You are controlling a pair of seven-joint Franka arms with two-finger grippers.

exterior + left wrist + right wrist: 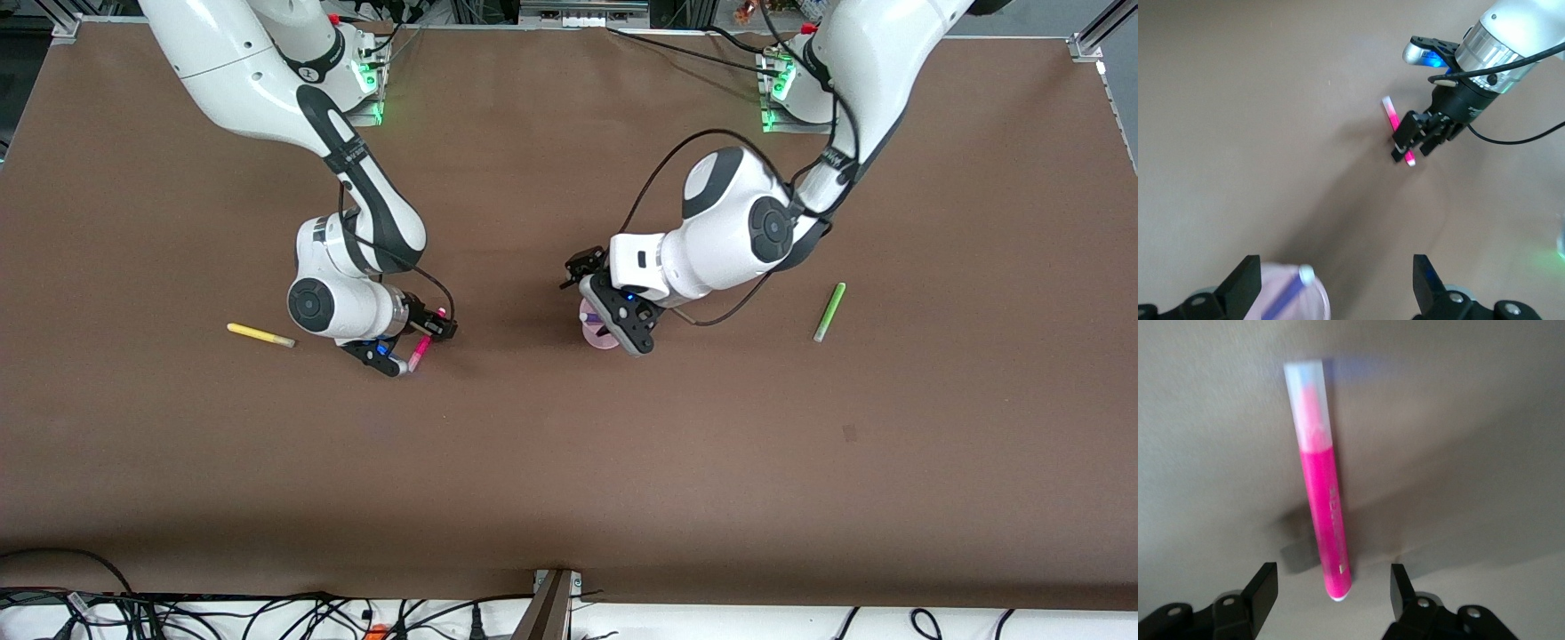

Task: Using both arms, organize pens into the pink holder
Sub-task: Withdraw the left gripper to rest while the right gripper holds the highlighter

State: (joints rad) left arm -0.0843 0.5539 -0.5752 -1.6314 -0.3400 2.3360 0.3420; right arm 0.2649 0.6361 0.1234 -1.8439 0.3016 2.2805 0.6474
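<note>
The right arm's black two-finger tool (425,340) sits low over the brown tabletop (569,462), its fingers spread apart on either side of the thin magenta-pink marker pen (421,347); in the right wrist view the pen (1321,480) lies between the two open fingers (1261,587) without either touching it. In the front view its long axis runs roughly from 1 o'clock to 7 o'clock, the pale tip at the 7 o'clock end, nearer the front camera.

The left arm's black two-finger tool (597,307) hangs over the small pale pink translucent round plastic cup (600,331), fingers wide open and holding nothing. The purple marker pen (1288,297) stands tilted inside that cup (1315,300), its pale tip up at the rim.

The thin yellow marker pen (260,335) lies flat toward the right arm's end of the tabletop, its axis about 10 to 4 o'clock. The light green marker pen (829,312) lies toward the left arm's end, well apart from the cup, its axis about 1 to 7 o'clock.
</note>
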